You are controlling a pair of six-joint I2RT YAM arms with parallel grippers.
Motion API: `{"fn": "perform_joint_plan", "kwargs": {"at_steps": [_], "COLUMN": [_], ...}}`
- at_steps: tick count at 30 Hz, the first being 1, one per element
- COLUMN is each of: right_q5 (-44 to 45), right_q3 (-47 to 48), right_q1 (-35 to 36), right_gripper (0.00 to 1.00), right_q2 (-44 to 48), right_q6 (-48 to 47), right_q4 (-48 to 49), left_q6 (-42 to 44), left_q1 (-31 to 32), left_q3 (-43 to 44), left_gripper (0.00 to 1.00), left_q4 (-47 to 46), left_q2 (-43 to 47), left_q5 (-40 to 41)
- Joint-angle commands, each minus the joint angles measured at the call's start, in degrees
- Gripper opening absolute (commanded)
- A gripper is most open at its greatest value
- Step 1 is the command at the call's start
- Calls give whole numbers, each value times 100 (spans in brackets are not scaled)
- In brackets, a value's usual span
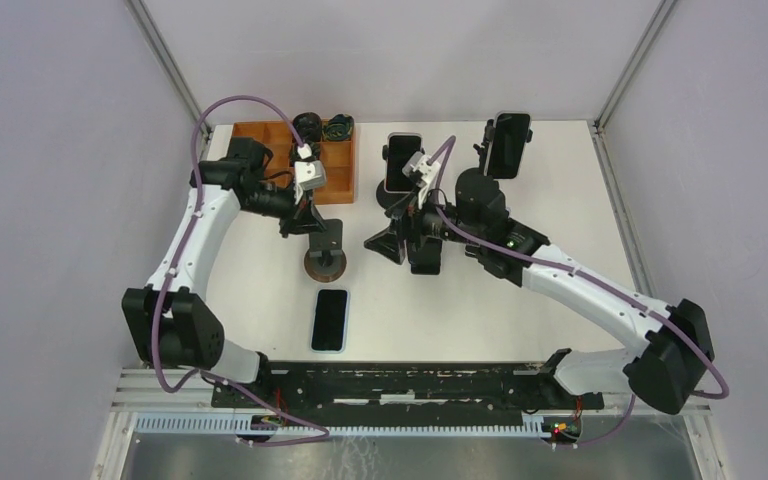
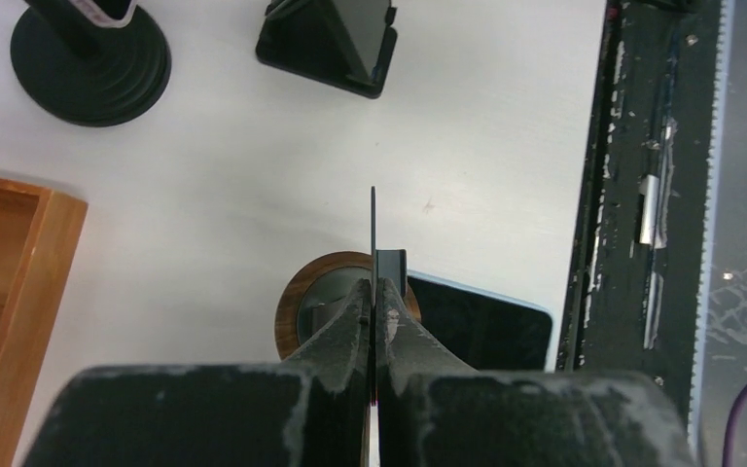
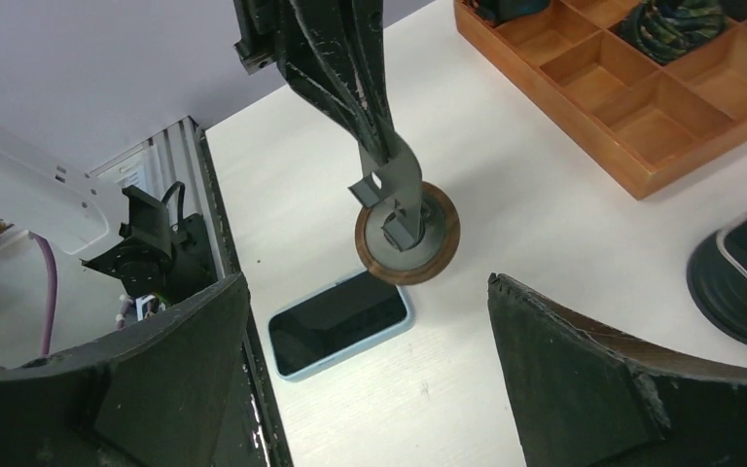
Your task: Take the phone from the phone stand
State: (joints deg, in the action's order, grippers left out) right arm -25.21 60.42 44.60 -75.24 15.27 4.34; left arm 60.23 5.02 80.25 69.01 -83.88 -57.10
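Note:
A phone (image 1: 329,319) in a light blue case lies flat, screen up, near the table's front edge, just in front of the phone stand (image 1: 324,262), which has a round wooden base. The phone (image 2: 481,326) lies off the stand. My left gripper (image 2: 377,292) is shut on the stand's thin upright plate (image 2: 373,224), above the wooden base (image 2: 302,302). My right gripper (image 3: 365,292) hangs wide open over the table to the right of the stand, with nothing between its fingers. In its view the phone (image 3: 340,319) and the stand (image 3: 409,263) lie below.
A wooden compartment tray (image 1: 335,170) sits at the back left. Two other stands carrying phones stand at the back, one in the middle (image 1: 401,163) and one at the right (image 1: 509,145). A black wedge stand (image 2: 331,44) sits under the right arm. A metal rail (image 1: 390,385) runs along the front.

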Motion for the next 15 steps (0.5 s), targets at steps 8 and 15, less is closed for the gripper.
{"fn": "perform_joint_plan", "kwargs": {"at_steps": [8,15], "right_q5": [1225,1166], "right_q3": [-811,-1040], "right_q1": [-240,-329], "right_gripper": [98,98], "right_q2": [1162,1261], "right_q6": [-6,-85], "right_q4": [-412,-590], "left_q6": [788,1545], "left_q1": [-7,-39], "left_q3": [362,996], "left_gripper": [2,2], "left_q4": [-330,84], "left_q2": [-752,-1574], "left_q5": [153,-158]}}
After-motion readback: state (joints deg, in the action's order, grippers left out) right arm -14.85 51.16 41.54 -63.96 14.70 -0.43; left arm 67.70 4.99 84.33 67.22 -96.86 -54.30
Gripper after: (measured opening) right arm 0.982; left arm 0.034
